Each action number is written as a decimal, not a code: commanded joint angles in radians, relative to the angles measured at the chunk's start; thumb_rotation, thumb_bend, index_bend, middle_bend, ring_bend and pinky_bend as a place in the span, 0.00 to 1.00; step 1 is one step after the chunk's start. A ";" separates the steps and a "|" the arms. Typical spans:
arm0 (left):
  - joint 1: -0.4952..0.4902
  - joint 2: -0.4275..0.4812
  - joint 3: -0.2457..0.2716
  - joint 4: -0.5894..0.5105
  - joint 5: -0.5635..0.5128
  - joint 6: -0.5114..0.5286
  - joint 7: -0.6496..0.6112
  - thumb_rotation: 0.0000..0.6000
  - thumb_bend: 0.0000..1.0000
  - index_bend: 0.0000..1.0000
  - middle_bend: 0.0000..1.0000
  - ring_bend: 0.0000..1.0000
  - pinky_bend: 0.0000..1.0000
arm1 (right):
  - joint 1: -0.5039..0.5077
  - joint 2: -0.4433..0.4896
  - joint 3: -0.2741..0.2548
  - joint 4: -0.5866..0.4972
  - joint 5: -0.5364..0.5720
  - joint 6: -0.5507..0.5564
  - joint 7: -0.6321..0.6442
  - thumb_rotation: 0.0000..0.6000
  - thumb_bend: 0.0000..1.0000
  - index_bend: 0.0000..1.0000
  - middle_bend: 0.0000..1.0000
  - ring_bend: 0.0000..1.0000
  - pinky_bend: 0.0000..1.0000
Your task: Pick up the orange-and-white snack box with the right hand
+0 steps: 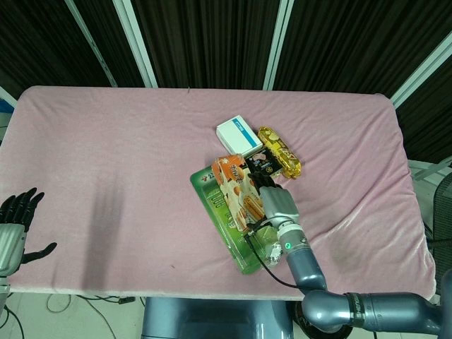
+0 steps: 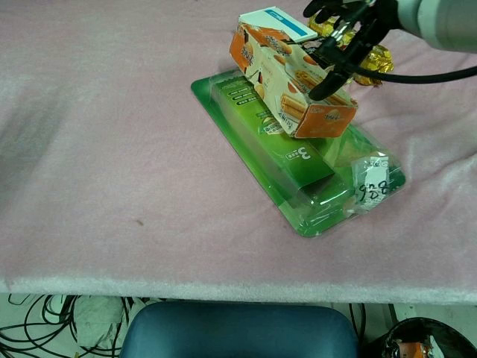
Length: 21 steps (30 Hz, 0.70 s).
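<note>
The orange-and-white snack box (image 1: 236, 189) (image 2: 287, 78) lies tilted on top of a flat green package (image 1: 227, 227) (image 2: 291, 168) near the table's middle. My right hand (image 1: 276, 205) (image 2: 345, 31) hovers at the box's right side, fingers spread over a dark packet behind it. In the chest view its thumb (image 2: 326, 83) points down at the box's upper right edge; whether it touches is unclear. It grips nothing. My left hand (image 1: 14, 224) hangs at the table's front left corner, fingers apart and empty.
Behind the snack box lie a white-and-blue box (image 1: 239, 134) (image 2: 276, 22), a gold wrapped packet (image 1: 280, 150) (image 2: 375, 58) and a small dark packet (image 1: 259, 163). A pink cloth (image 1: 113, 162) covers the table. A blue chair (image 2: 238, 332) stands at the front edge.
</note>
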<state>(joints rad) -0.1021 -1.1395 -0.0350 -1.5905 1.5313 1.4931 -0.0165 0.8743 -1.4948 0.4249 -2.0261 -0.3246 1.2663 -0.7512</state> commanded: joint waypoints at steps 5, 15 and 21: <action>-0.002 0.006 0.001 -0.002 -0.003 -0.007 -0.019 1.00 0.00 0.00 0.00 0.00 0.00 | 0.144 -0.114 0.063 0.106 0.169 0.106 -0.121 1.00 0.05 0.00 0.00 0.00 0.18; -0.003 0.012 0.001 -0.007 -0.007 -0.012 -0.032 1.00 0.00 0.00 0.00 0.00 0.00 | 0.180 -0.182 0.026 0.223 0.172 0.128 -0.135 1.00 0.05 0.00 0.00 0.00 0.18; -0.004 0.012 0.003 -0.010 -0.005 -0.015 -0.028 1.00 0.00 0.00 0.00 0.00 0.00 | 0.172 -0.161 0.042 0.247 0.271 0.110 -0.167 1.00 0.06 0.00 0.00 0.00 0.18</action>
<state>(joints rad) -0.1060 -1.1271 -0.0323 -1.6006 1.5258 1.4785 -0.0449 1.0502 -1.6670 0.4577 -1.7861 -0.0991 1.3854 -0.9008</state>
